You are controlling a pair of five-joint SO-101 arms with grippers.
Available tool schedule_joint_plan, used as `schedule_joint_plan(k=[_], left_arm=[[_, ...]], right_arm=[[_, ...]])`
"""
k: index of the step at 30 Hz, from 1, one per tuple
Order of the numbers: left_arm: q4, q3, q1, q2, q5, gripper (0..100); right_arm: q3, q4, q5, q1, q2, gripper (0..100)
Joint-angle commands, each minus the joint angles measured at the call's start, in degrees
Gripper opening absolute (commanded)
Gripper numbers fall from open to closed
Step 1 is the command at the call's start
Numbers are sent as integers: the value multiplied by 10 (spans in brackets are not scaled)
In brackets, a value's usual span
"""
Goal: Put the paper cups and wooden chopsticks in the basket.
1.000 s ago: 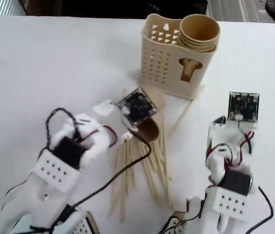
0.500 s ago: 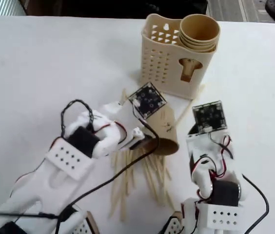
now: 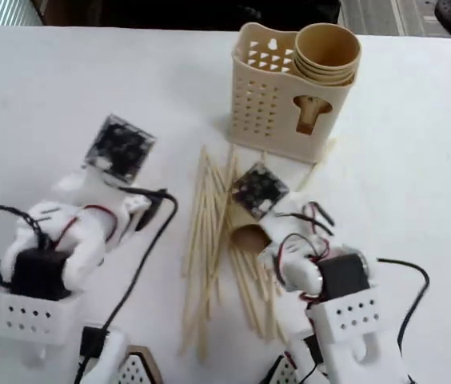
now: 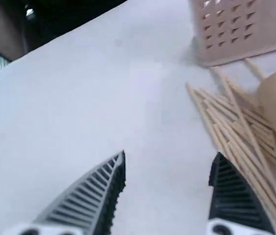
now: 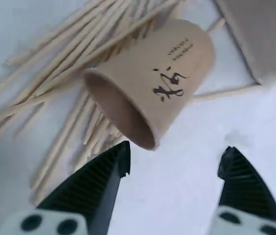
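basket (image 3: pixel 269 104): 1 | paper cups (image 3: pixel 327 50): about 4 nested in one stack, rims hard to split; plus 1 loose cup (image 5: pixel 148 81) | chopsticks (image 3: pixel 205 240): one heap, well over a dozen, overlapping, exact count not readable | arms: 2, left arm (image 3: pixel 57 240), right arm (image 3: pixel 333 284)

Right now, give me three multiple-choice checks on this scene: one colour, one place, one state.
1. What colour is the basket?
A. blue
B. beige
C. black

2. Where is the loose cup?
A. on its side on the chopsticks
B. in the basket
C. held in the air

3. How is the right gripper?
A. shut on the cup
B. shut, empty
C. open

Answers: 1 B, its perforated walls are beige. 2 A, it lies tipped over across the sticks. 3 C, its jaws stand apart, with the cup's mouth just ahead of them.
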State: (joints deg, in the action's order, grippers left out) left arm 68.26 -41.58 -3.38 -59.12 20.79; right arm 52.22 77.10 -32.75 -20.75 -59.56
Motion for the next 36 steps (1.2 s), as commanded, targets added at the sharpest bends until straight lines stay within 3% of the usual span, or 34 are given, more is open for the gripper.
schedule_joint_plan(k=[1,10,12,17,18,24,36], left_arm=[[-37,-76,83,-58,-1,271],[-110,-239,148,-119,-25,268],[-131,-273,148,-129,-55,268],[-144,-320,149,-160,-62,268],[-144,-331,149,-168,-62,268],[-147,-387,149,-232,-60,268],[-127,-474,148,-417,-60,268]], right_arm=[[-23,-7,-8,-21,17,296],[127,-200,-26,16,18,295],[146,-236,-25,16,15,247],[147,-270,-25,22,15,17],[146,-273,-25,23,15,20],[118,-264,2,57,14,21],[-169,-44,11,73,-21,20]])
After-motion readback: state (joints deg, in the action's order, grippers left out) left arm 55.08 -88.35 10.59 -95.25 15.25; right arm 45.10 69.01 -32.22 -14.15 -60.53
